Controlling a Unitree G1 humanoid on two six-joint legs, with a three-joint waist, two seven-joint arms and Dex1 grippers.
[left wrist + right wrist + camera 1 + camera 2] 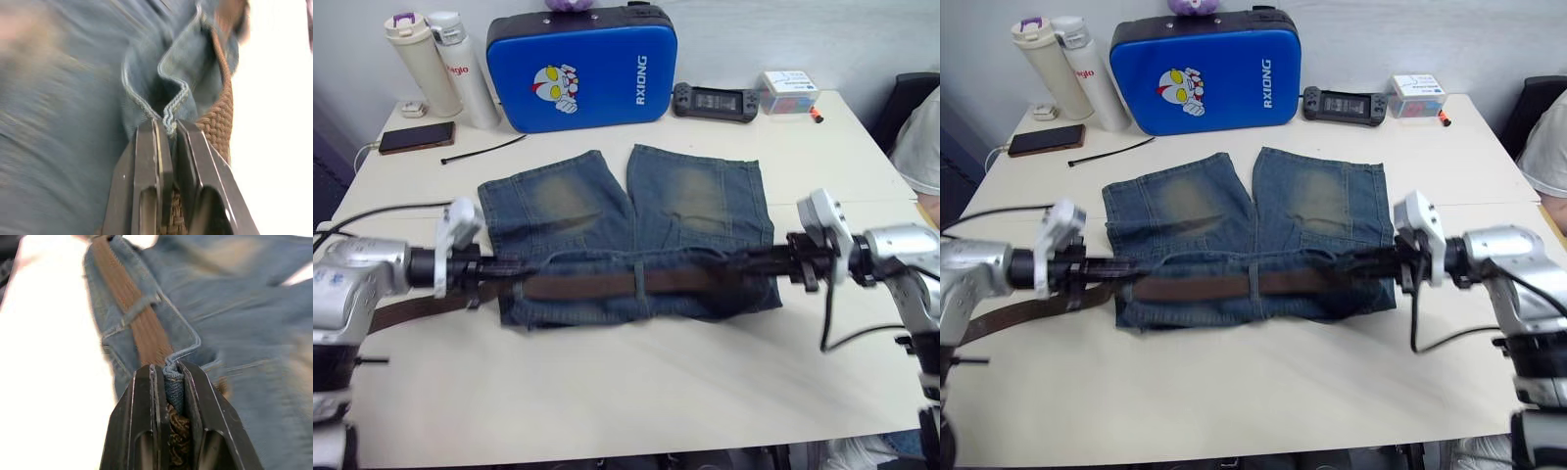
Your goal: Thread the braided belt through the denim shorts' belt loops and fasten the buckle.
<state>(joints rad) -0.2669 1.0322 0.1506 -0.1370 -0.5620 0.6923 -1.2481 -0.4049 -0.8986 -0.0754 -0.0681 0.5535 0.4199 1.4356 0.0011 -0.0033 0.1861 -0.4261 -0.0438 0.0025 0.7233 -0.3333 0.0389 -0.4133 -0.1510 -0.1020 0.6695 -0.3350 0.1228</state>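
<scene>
Shorts (626,230) mid-table, legs pointing away, waistband nearest, lifted off the table and stretched between the two pincers. Left pincer (168,128) pressed together on a fold of waistband denim at its own end of the shorts, belt (607,286) running just beside its fingers and trailing back past the wrist toward the table edge. Right pincer (171,369) likewise clamped at the opposite end, pinching a bunched bit of denim with braided strap caught between the fingers underneath. Belt lying along the waistband between the pincers, passing under at least one loop (638,282) roughly midway, another loop (139,308) seen ahead of the right fingers with the strap beneath it. Probably held taut from both ends to keep the waistband straight so the strap slides and the loops stay open. Buckle not made out from here; fastening judged still to come. Blue case (582,69), bottles (440,64), phone (416,137) and cable tie (481,150) far beyond, well apart from both pincers.
</scene>
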